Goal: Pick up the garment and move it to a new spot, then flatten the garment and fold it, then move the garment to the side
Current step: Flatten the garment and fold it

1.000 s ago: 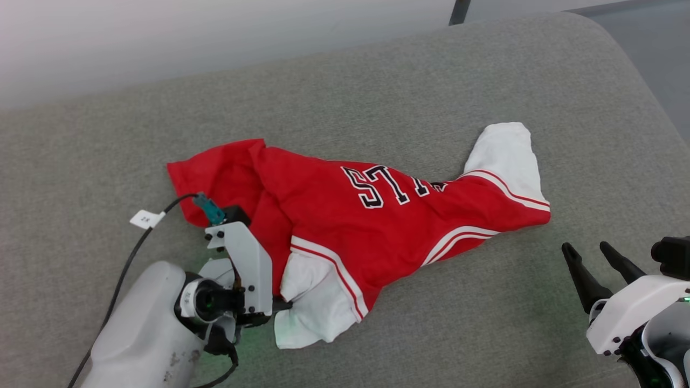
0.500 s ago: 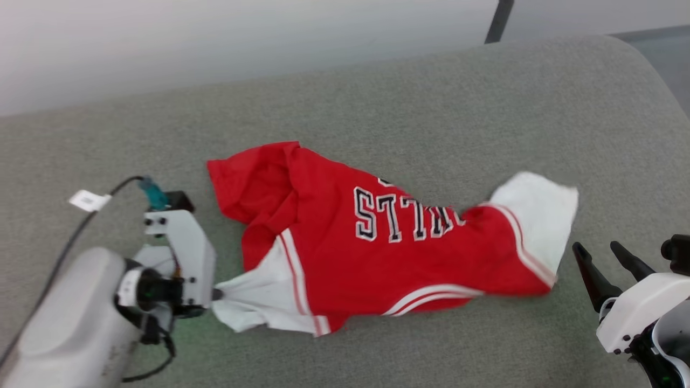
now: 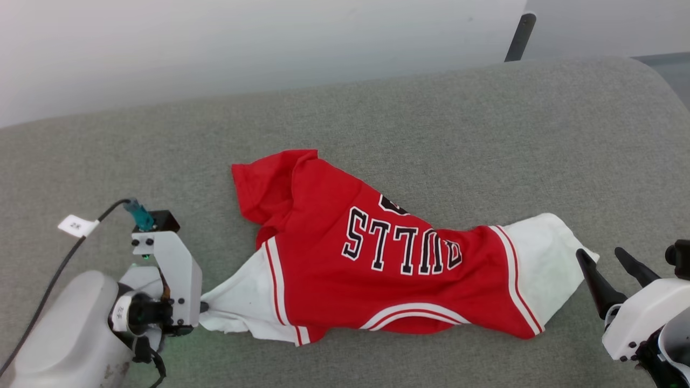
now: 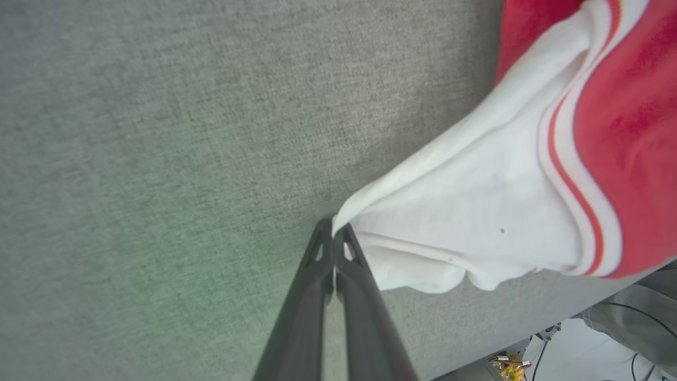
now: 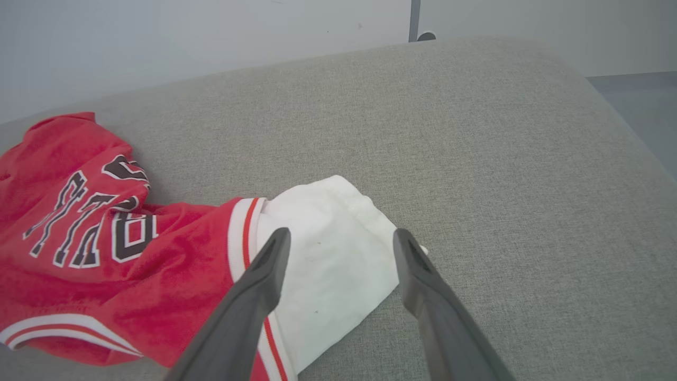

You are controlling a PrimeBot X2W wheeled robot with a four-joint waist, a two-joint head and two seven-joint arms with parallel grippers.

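The left fingers (image 4: 312, 286) are closed, pinching the white sleeve of the shirt (image 3: 388, 253), which is now lying stretched wider across the middle of the grey cushion (image 3: 431, 118) than before. The right fingers (image 5: 254, 286) are hovering spread apart just beside its other sleeve.

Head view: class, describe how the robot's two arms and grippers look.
Left gripper: dark slim fingers on a white angular bracket, pale grey rounded forearm, black cable with a teal plug and a white tag. Right gripper: two long dark tapered fingers on a white housing.
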